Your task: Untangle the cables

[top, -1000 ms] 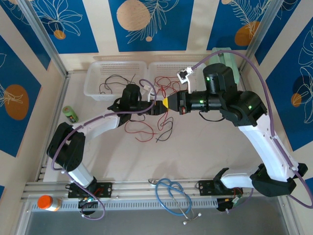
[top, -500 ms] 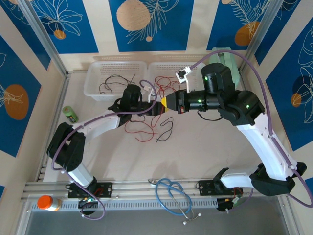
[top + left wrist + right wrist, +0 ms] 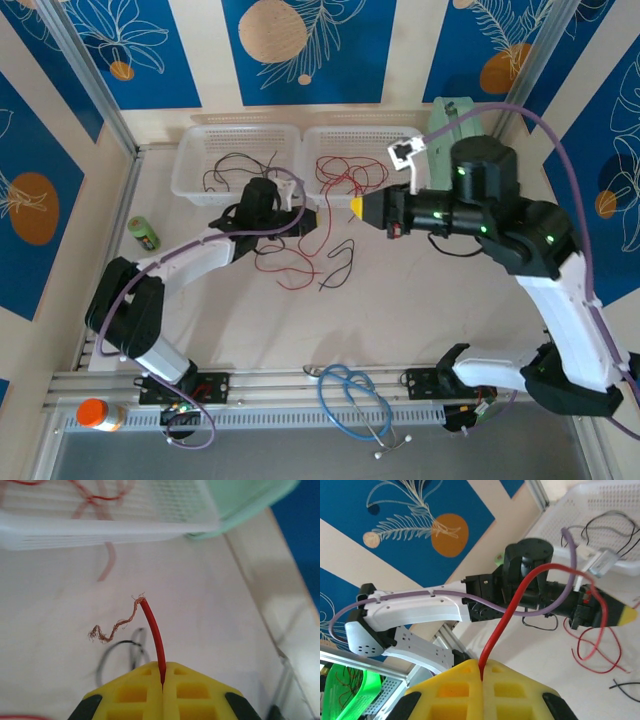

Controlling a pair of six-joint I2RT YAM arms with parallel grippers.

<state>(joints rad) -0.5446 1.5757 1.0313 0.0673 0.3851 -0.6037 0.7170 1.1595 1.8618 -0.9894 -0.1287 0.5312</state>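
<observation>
Closest in, a blue stethoscope (image 3: 350, 395) lies on the front rail between the arm bases, with an orange-capped bottle (image 3: 92, 412) off in the near-left corner. Further out on the table (image 3: 430, 300) are the loose cables (image 3: 300, 262), a few curly red and black strands sprawled mid-table just on the near side of where the two arms meet. A little green can (image 3: 145, 233) sits by itself over on the left. The left gripper (image 3: 163, 672) has its yellow fingers pressed fully together on a red cable (image 3: 152, 627); a short stub pokes out past the tips and ends in frayed copper strands, hanging in the air above the table. The right gripper (image 3: 481, 672) is clamped tight on red cable too, which climbs out of the fingers and arcs over in front of the left arm (image 3: 420, 605). Can't tell if it's the same piece. From above, the two tips sit near each other with a small gap. Behind them at the far edge are two white baskets side by side: the left basket (image 3: 235, 132) has black cables in it, the right basket (image 3: 360, 132) has red ones.
</observation>
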